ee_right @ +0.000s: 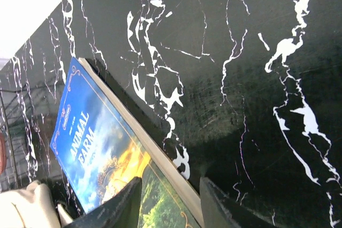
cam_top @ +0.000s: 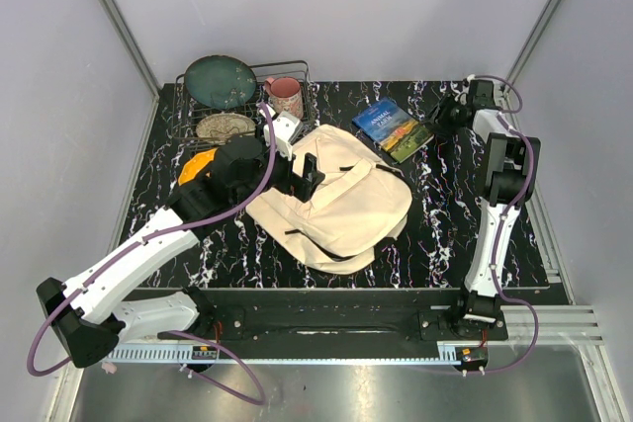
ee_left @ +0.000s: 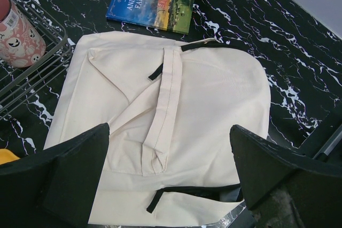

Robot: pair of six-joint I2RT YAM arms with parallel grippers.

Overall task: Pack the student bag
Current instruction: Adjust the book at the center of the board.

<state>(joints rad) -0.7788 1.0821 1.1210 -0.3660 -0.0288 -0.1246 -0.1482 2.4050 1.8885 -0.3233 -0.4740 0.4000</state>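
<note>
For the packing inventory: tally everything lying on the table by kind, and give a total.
student bag: 1
Animal Farm book: 1
plates: 2 (dark green plate, speckled beige plate)
pink mug: 1
wire rack: 1
orange item, partly hidden by the left arm, kind unclear: 1
Total: 7

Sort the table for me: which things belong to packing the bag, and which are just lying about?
Job: student bag; Animal Farm book, probably.
Lying about: mug, green plate and tan round piece in the wire rack; yellow item.
</note>
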